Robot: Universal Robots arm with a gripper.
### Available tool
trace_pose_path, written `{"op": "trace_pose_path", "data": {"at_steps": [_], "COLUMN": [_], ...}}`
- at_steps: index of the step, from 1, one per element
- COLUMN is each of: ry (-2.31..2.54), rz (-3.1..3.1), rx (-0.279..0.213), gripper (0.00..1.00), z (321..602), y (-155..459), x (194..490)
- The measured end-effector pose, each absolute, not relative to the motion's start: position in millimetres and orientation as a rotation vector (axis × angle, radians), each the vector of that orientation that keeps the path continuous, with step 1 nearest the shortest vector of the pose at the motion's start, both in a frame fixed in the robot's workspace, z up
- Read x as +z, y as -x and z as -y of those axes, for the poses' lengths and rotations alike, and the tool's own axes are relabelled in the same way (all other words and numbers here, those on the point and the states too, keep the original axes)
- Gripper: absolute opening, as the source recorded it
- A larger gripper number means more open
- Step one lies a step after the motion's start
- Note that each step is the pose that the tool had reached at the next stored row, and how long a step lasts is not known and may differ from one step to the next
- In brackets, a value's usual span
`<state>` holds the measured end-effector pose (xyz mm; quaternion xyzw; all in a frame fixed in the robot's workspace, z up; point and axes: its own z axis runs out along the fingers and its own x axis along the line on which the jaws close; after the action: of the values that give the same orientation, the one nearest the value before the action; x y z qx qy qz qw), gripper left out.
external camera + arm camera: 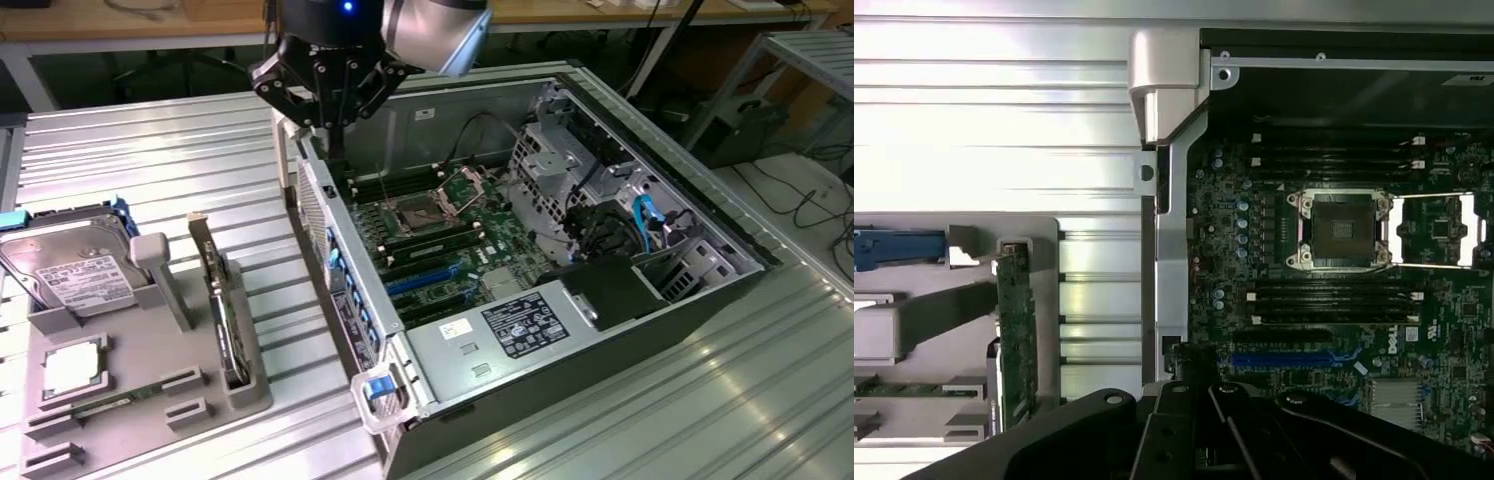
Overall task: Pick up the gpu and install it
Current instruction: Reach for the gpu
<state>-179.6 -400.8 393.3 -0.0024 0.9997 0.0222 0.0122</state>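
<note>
**Robot arm poised over an open computer case, gpu in its holder on the bench**

In the lower left of the exterior view, nearest the camera, a grey holder (248, 396) sits on the ribbed metal bench (160, 160). A small square silver chip (74, 365) lies flat in the holder. Just behind the chip, a silver hard drive (67, 275) with a white label leans in its own cradle. Along the holder's edge closest to the case, the gpu (220, 300) stands upright on its long edge, a thin card seen edge-on. Nothing touches it.

The centre and right of the frame are taken up by an open computer case (454, 345) lying on its side. Its motherboard (461, 245) faces up, showing an open processor socket (407, 213) and a blue slot (427, 283).

Farther back, at the upper centre, the black gripper (331, 128) hangs above the far left corner of the case, well apart from the gpu. Its jaws are drawn together, holding nothing.

The wrist view looks straight down. There the gpu (1016, 330) appears as a narrow green strip in the holder, beside the case wall.
</note>
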Motion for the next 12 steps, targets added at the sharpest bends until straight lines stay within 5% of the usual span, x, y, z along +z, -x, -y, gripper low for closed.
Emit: {"op": "trace_pose_path", "data": {"at_steps": [12], "ry": [0.030], "rz": [-3.117], "rx": [0.070], "gripper": [0.11], "z": [402], "y": [203], "x": [393]}}
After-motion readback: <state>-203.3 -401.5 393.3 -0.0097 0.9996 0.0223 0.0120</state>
